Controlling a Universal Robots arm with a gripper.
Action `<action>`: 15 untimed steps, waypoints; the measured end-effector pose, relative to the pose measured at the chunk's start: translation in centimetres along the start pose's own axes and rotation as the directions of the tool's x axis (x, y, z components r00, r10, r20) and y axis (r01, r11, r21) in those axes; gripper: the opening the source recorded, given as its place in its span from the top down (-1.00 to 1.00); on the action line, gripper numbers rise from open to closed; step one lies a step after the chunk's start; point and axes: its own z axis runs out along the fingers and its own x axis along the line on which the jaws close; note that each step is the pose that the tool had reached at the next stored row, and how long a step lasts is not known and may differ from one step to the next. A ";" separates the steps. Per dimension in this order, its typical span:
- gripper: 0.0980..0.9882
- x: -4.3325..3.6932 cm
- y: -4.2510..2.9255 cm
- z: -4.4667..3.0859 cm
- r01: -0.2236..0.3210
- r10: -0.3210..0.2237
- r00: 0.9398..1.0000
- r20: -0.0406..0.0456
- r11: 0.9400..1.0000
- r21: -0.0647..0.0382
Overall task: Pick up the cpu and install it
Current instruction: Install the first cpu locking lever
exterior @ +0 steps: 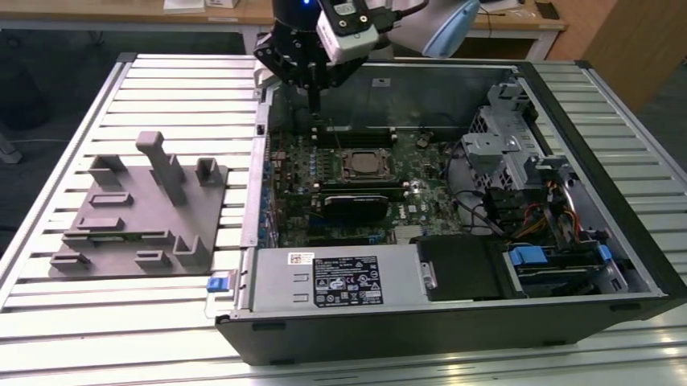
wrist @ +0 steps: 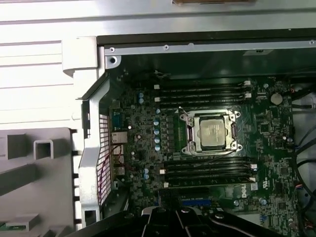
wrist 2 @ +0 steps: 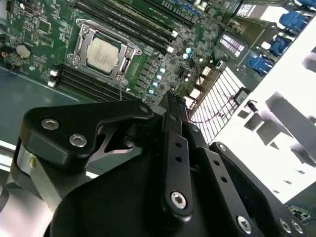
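Your end effector (wrist 2: 170, 98) has its fingers pressed together, empty, above the cpu (wrist 2: 103, 53), which sits in the socket (wrist 2: 101, 52) below; descending misaligned could scrape nearby memory slots (wrist 2: 123, 19).

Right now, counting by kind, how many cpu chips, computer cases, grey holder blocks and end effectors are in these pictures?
cpu, seated in the socket: 1
computer case, lying open: 1
grey holder block: 1
end effector: 1
Total: 4
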 end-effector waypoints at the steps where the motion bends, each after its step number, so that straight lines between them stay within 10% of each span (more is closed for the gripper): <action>1: 0.98 0.00 0.00 0.13 0.000 0.000 1.000 0.000 1.000 0.000; 15: 0.98 0.11 0.85 1.62 0.000 0.000 1.000 0.000 1.000 0.000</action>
